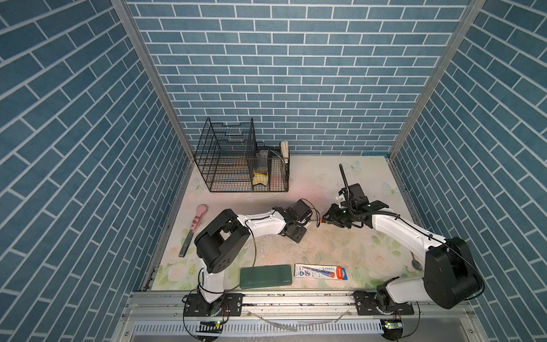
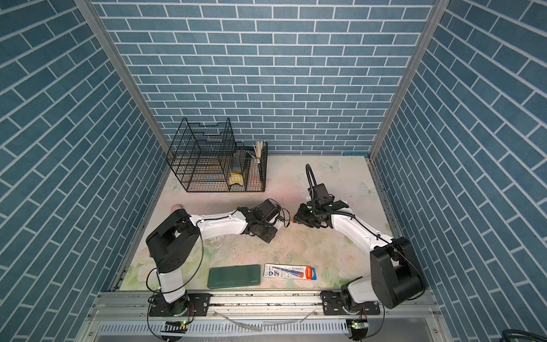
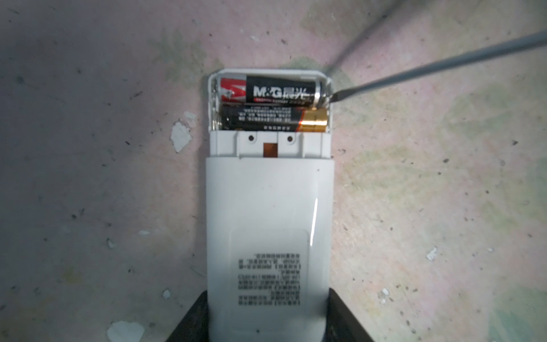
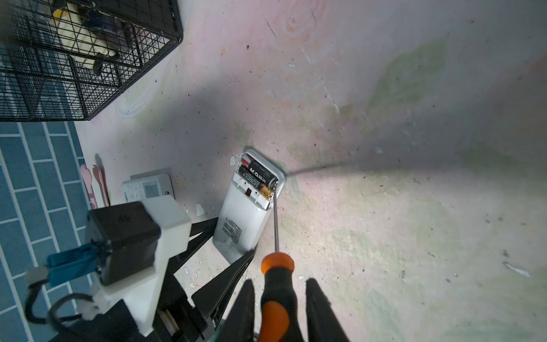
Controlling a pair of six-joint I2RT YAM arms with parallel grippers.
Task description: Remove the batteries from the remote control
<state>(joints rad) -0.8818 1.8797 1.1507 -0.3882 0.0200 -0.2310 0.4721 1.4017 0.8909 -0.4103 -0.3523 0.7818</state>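
We see the left gripper (image 3: pixel 268 318) clasping the remote control (image 3: pixel 269 213), the right gripper (image 4: pixel 279 284) clasping the screwdriver (image 4: pixel 277 263), tip against one of two seated batteries (image 3: pixel 281 90)

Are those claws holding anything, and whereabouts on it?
Yes. The left gripper clamps the remote control by the end away from its batteries; the right gripper holds the screwdriver by its handle.

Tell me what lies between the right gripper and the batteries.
The screwdriver: gripped by the right gripper, its metal shaft reaches to the batteries in the remote, tip at one battery's end. The right wrist view shows it.
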